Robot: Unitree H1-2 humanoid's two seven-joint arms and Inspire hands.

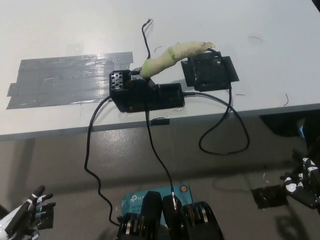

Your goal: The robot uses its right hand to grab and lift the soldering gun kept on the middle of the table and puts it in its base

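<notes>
- The white left hand (25, 216) is seen at the lower left corner, below the table edge and well apart from everything on the table; its fingers (39, 192) are spread apart and nothing is held or touched by them.
- A broad patch of grey tape (65, 78) is stuck flat on the left part of the white table (60, 25).
- The black base (146, 95) is placed near the middle of the table, close to the front edge, just right of the grey tape; a perforated block is seen at its left end.
- The soldering gun (172, 53), wrapped in pale yellow-green tape, is set with its lower end in the base and is tilted up to the right, its far end lying over the edge of the black pad.
- A thin wire (145, 37) is seen rising behind the soldering gun toward the far side of the table.
- Black cables (90, 150) are hung from the base over the front edge of the table and are looped below it.
- A black pad (209, 70) is taped flat on the table, just right of the base.
- The black right hand (303, 182) is seen at the right edge, below table level and well apart from the soldering gun; nothing is seen to be held by it, but how far its fingers are parted cannot be told, since it is cut off by the frame.
</notes>
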